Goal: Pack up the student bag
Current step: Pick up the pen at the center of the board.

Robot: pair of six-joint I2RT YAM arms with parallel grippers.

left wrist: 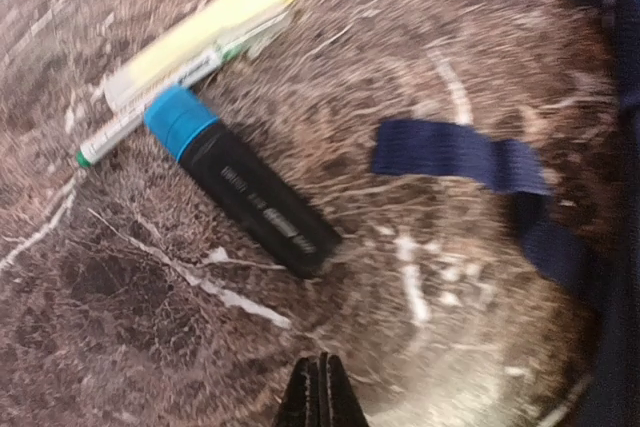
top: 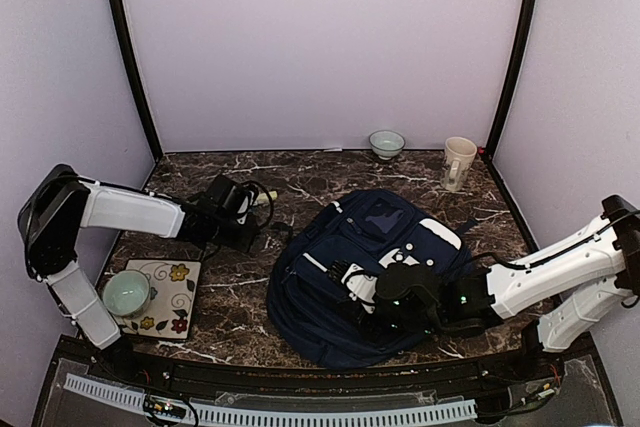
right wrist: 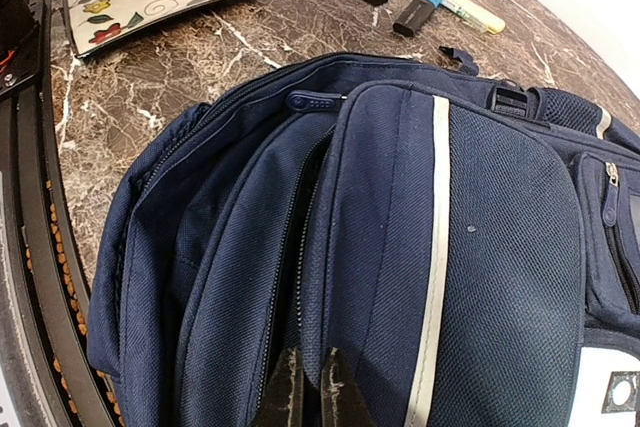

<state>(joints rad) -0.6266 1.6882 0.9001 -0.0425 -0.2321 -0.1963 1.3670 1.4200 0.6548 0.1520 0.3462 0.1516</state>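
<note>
Hovering left gripper (left wrist: 322, 379) closed, empty, near marker (left wrist: 247, 189); right gripper (right wrist: 310, 375) closed over student bag (right wrist: 400, 247).

White arm links (top: 130, 212), black joints (top: 48, 219) — left hand (left wrist: 320, 395), right hand (right wrist: 308, 389) black.

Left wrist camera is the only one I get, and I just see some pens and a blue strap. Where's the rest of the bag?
Observer: The student bag lies flat on the table, near the middle and a bit to the right, front side up.
Operator: Is the other arm doing anything?
Observer: The right end effector is closed, down on the bag right beside a zip. I can't tell if it pinches any fabric.
Operator: Is there other stuff around?
Observer: A green bowl sits on a flowery plate at the table's front left corner.
</note>
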